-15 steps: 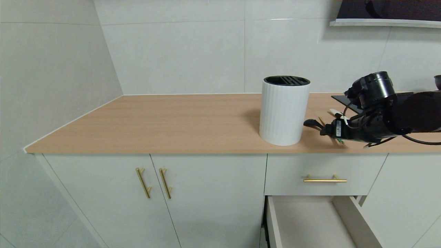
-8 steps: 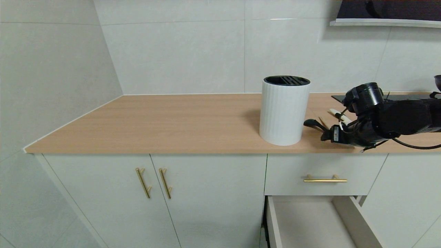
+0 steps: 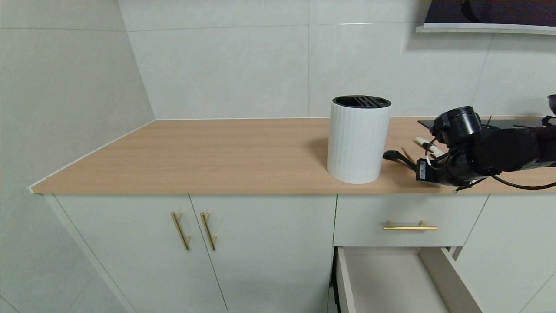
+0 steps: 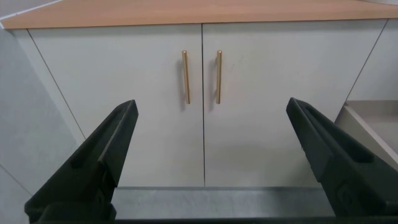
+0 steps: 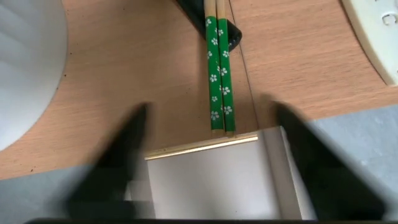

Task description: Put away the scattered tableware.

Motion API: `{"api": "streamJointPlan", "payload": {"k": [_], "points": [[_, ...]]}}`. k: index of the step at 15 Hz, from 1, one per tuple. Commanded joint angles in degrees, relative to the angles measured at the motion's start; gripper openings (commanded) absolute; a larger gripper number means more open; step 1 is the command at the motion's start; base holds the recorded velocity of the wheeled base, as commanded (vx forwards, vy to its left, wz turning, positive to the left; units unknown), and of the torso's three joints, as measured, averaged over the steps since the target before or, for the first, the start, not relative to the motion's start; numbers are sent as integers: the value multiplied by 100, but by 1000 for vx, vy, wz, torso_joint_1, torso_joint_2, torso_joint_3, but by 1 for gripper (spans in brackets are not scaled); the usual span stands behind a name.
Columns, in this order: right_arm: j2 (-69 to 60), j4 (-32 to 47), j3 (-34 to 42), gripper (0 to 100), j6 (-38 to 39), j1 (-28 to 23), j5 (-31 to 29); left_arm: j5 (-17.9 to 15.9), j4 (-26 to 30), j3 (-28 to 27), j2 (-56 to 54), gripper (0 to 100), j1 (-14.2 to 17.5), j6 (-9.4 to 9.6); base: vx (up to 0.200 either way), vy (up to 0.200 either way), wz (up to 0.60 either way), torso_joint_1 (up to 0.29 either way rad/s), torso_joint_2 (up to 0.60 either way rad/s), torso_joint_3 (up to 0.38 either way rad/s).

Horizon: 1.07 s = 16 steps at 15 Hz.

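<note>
A pair of wooden chopsticks [image 5: 217,81] with green flowered ends lies on the wooden counter [image 3: 217,156], crossing a black spoon [image 5: 231,36]. My right gripper [image 5: 210,115] is closing low at the counter's front edge, one finger on each side of the green ends without touching them. From the head camera, the right gripper [image 3: 420,171] sits just right of the white ribbed utensil holder [image 3: 358,139], with the black spoon [image 3: 393,155] between them. My left gripper [image 4: 211,106] hangs open and holds nothing in front of the cabinet doors.
A white utensil [image 3: 423,142] lies behind the chopsticks, near a black stovetop [image 3: 434,124]. Below the counter a drawer [image 3: 391,278] stands pulled out under a closed drawer with a gold handle [image 3: 409,226]. The counter left of the holder is bare wood.
My right arm has dropped toward the counter, its wrist now a little lower, and the gripper has drawn slightly right. The holder and utensils have not moved.
</note>
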Motion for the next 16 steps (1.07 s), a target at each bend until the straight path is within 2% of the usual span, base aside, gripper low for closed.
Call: {"api": "streamJointPlan", "payload": {"k": [1, 8, 11, 13, 16], "points": [[4, -1, 1, 0, 1, 1, 1, 1, 0, 5, 1, 100, 0, 0, 0, 0, 0, 0, 0, 0], [-268, 43, 62, 0, 1, 36, -17, 1, 0, 5, 1, 100, 0, 0, 0, 0, 0, 0, 0, 0], [-1296, 183, 616, 0, -8, 326, 36, 1, 0, -4, 1, 100, 0, 0, 0, 0, 0, 0, 0, 0], [-2263, 473, 1249, 0, -8, 607, 97, 1, 0, -4, 1, 100, 0, 0, 0, 0, 0, 0, 0, 0], [-3239, 895, 1715, 0, -8, 818, 220, 1, 0, 5, 1, 100, 0, 0, 0, 0, 0, 0, 0, 0]]}}
